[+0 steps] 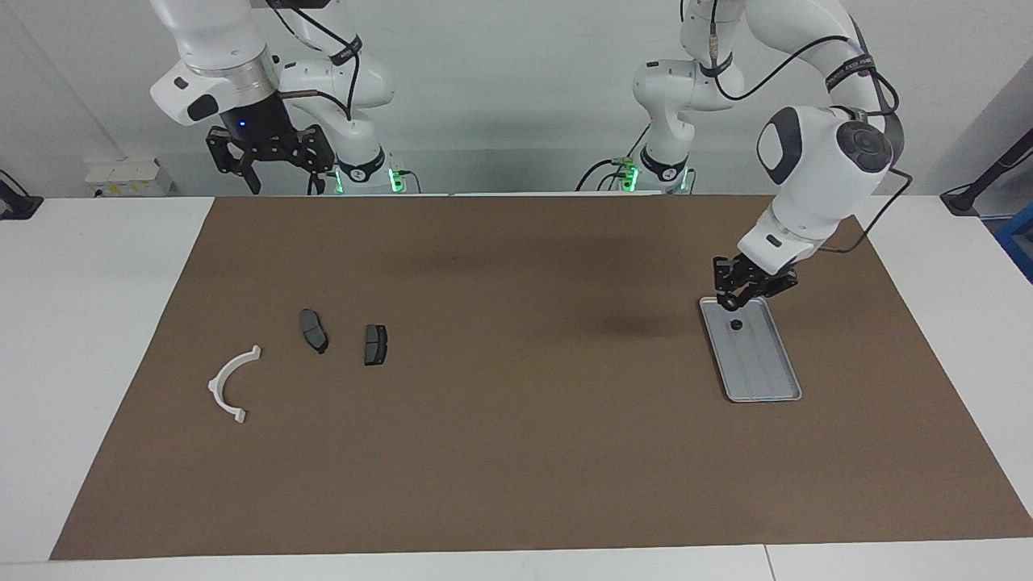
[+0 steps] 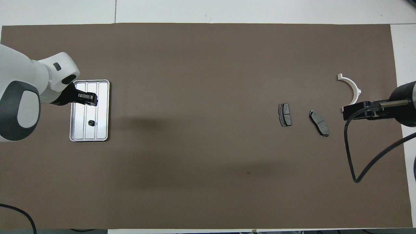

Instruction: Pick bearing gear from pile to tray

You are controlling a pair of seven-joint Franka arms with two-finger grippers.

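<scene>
facing view: the left gripper (image 1: 736,292) is shown well above the tray (image 1: 776,379), at the tray's end nearer to the robots; whether its fingers are spread or pressed together cannot be told, and nothing is seen held in it. one small black round piece, taken to be the bearing gear (image 1: 736,325), is seen lying on the tray floor well below the gripper and apart from it. in the overhead view the same piece (image 2: 91,123) is seen in the tray's middle channel, toward the end nearer to the robots. the tray is placed toward the left arm's end of the brown mat (image 1: 516,452).

the right gripper (image 1: 270,157) is held high over the mat's edge at the right arm's end, waiting, its fingers spread and empty. what is left of the pile lies below it on the mat.

handling, as judged: the bearing gear is expected to be small, rigid, light and smooth, and apt to roll or slip; a pinch across its outer rim from above is suggested.

count: one tray; one bearing gear; two dark brake pads (image 1: 313,330), (image 1: 375,344), lying side by side and apart; one white half-ring bracket (image 1: 230,385).
</scene>
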